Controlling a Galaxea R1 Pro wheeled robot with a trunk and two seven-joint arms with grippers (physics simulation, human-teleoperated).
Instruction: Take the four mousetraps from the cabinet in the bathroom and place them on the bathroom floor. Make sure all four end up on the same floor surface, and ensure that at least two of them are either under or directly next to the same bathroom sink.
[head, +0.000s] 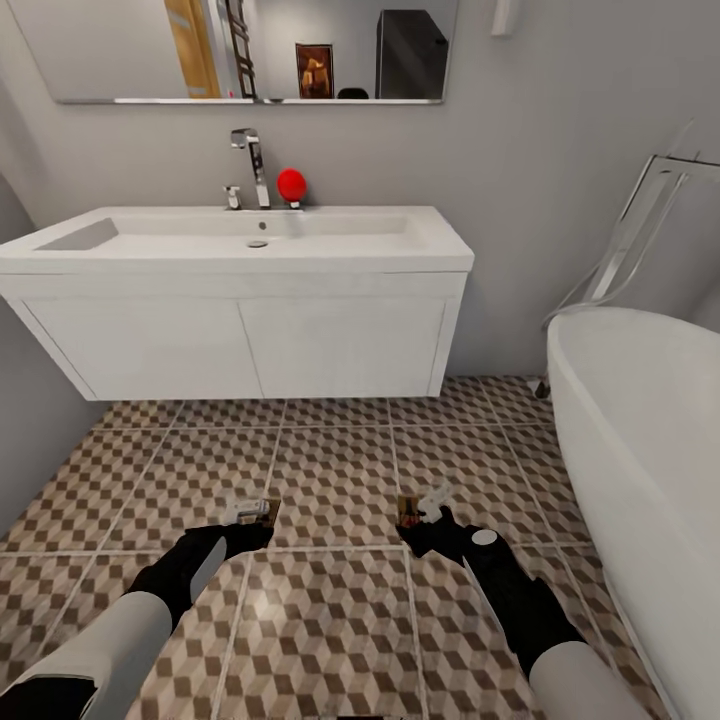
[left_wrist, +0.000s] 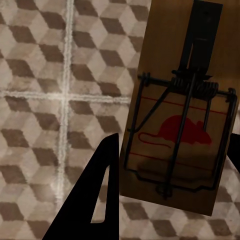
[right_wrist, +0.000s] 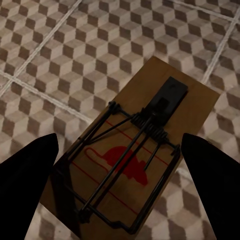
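Observation:
Two mousetraps are in view, each a small brown wooden board with black wire and a red mouse print. My left gripper (head: 256, 522) is shut on one mousetrap (head: 264, 511), held above the bathroom floor (head: 335, 470). In the left wrist view this mousetrap (left_wrist: 175, 130) sits between the dark fingers (left_wrist: 95, 200). My right gripper (head: 418, 520) is shut on the other mousetrap (head: 408, 510), which in the right wrist view (right_wrist: 135, 150) hangs tilted between the fingers (right_wrist: 30, 175) over the tiles. The sink (head: 240, 235) with its white vanity front stands ahead. The cabinet is in view.
A white bathtub (head: 640, 420) runs along the right side. Grey walls close in at the left and behind the sink. A chrome tap (head: 250, 160) and a red ball (head: 291, 183) sit on the basin's back edge. Open tiles stretch between my grippers and the vanity.

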